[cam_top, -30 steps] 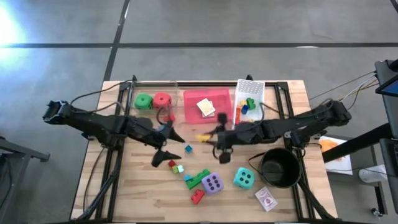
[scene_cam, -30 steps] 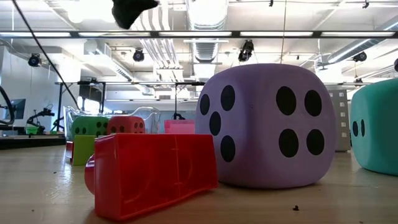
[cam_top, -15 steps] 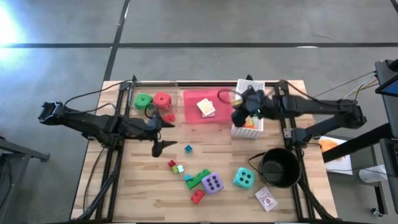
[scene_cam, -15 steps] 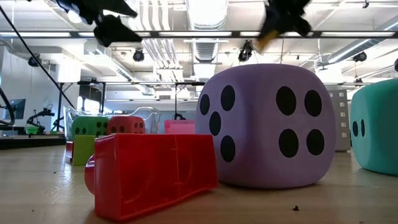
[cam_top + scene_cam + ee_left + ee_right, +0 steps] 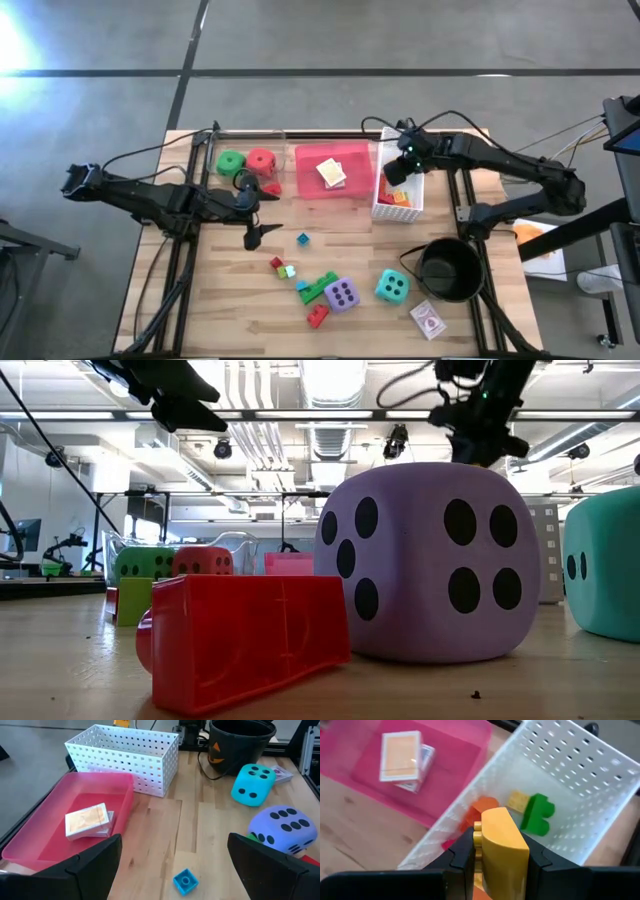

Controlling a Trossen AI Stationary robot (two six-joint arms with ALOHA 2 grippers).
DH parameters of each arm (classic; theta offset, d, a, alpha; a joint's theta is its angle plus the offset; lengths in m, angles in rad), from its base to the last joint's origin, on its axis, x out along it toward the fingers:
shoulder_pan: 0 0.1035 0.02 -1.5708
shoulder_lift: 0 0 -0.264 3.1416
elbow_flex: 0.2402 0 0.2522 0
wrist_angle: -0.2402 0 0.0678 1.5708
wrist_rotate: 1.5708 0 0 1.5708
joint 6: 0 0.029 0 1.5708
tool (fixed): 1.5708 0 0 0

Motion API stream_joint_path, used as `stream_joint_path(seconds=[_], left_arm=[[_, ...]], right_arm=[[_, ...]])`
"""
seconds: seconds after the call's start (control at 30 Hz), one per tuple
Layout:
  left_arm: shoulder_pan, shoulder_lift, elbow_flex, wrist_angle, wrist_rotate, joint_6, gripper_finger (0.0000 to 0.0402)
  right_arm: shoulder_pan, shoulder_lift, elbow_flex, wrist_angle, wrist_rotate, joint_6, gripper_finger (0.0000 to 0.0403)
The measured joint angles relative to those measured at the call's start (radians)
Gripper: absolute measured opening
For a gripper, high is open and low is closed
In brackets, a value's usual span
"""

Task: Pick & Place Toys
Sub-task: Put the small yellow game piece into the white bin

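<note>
Yellow brick [image 5: 501, 851] pinched between the fingers of the right gripper [image 5: 495, 857], held above the white basket [image 5: 600, 807]. Inside the basket: green brick [image 5: 538, 813], a small yellow piece [image 5: 518, 800], an orange piece [image 5: 485, 805]. In the high view, right gripper [image 5: 396, 168] over the basket [image 5: 399, 203] at the table's far right part, arm reaching in from the right.

Just beside the basket, pink tray [image 5: 45, 832] with a card pack [image 5: 88, 821] lying in it; same pack [image 5: 402, 760] seen past the yellow brick in the right wrist view, and [image 5: 331, 174] from above. Further left, green die [image 5: 231, 163] and red die [image 5: 261, 161] side by side near the table's far edge.

Left gripper [image 5: 256, 220] at mid-table, left of centre, jaws spread wide and holding nothing. Small blue brick [image 5: 184, 881] on the wood between its fingers in the wrist view; from above [image 5: 302, 238] just right of it.

Nearer the front edge: small brick cluster [image 5: 284, 269], green brick [image 5: 322, 288], red brick [image 5: 317, 316], purple die [image 5: 342, 294], teal die [image 5: 392, 286], another card pack [image 5: 427, 320]. Black pot [image 5: 448, 268] right of the teal die.

In the low view, red brick [image 5: 245, 635] and purple die [image 5: 430, 560] close up and touching, teal die [image 5: 603, 575] at the right edge, green and red dice far behind.
</note>
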Motion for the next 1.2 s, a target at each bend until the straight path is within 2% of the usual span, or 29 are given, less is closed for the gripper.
stream_joint_path(seconds=[0.13,0.23,0.7,0.87,1.07,1.2], left_arm=[[0.002,0.0,0.0,0.0,-0.003,0.0,0.0366],[0.003,0.0,0.0,0.0,-0.003,-0.002,0.0366],[0.003,0.0,0.0,0.005,-0.003,-0.015,0.0366],[0.003,0.0,0.0,0.006,-0.003,-0.015,0.0366],[0.003,0.0,0.0,0.008,-0.003,-0.035,0.0366],[0.003,0.001,0.0,0.008,-0.003,-0.038,0.0366]], right_arm=[[-0.062,0.0,-0.05,0.017,-0.063,-0.022,0.0084],[-0.085,0.0,-0.088,0.029,-0.07,-0.023,0.0084],[-0.089,0.013,-0.173,0.167,-0.12,-0.027,0.0084],[-0.107,0.113,-0.125,0.168,-0.124,-0.026,0.0084],[-0.197,0.256,0.01,0.092,-0.124,-0.071,0.0084],[-0.246,0.321,0.05,0.067,-0.171,-0.091,0.0084]])
